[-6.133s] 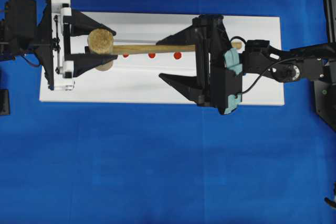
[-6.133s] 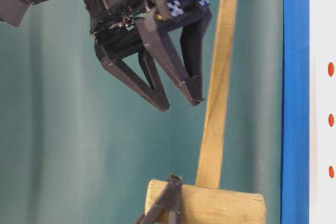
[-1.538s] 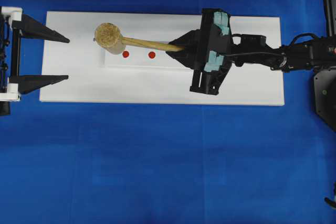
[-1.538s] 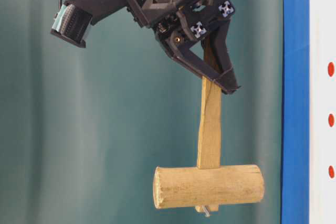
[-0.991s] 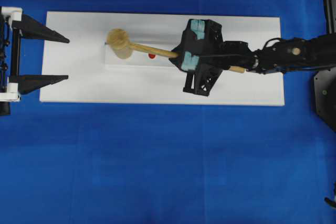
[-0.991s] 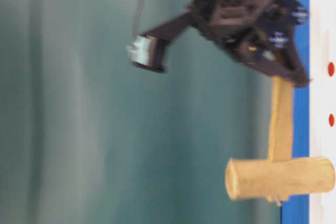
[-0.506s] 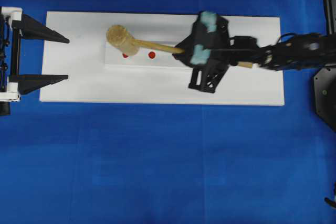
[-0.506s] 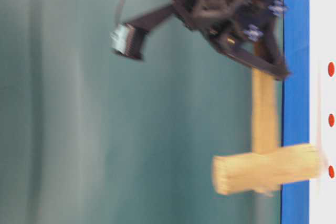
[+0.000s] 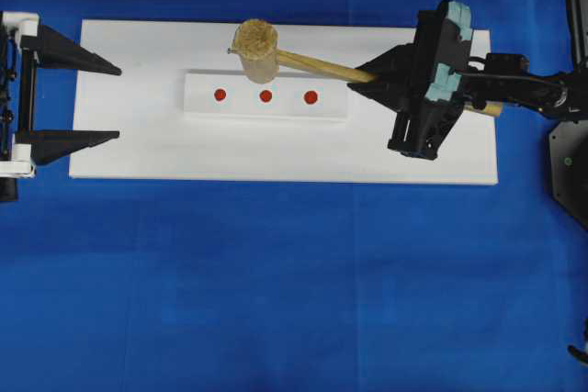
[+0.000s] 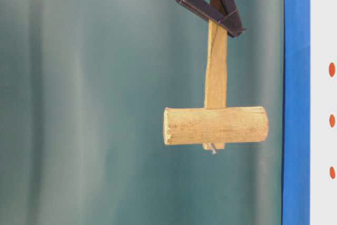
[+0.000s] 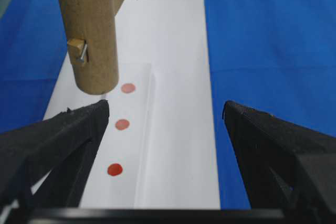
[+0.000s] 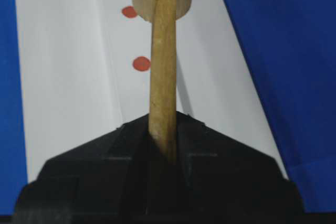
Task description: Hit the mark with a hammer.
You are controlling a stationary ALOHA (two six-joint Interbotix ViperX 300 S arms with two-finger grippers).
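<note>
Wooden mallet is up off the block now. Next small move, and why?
Probably swing it back down onto a red dot. The right gripper is shut on the handle of the light wooden mallet, whose head hangs raised beside the white block, with all three red dots uncovered. The left gripper waits open, aside.

- The hammer (image 9: 276, 54) hangs raised above the white block (image 9: 266, 107), clear of it.
- The block's three red marks (image 9: 265, 95) lie uncovered.
- The left gripper (image 9: 69, 98) stands well apart.

A blue table (image 9: 276, 300) carries a white board (image 9: 230, 149) bearing a raised white block (image 9: 266, 107).
</note>
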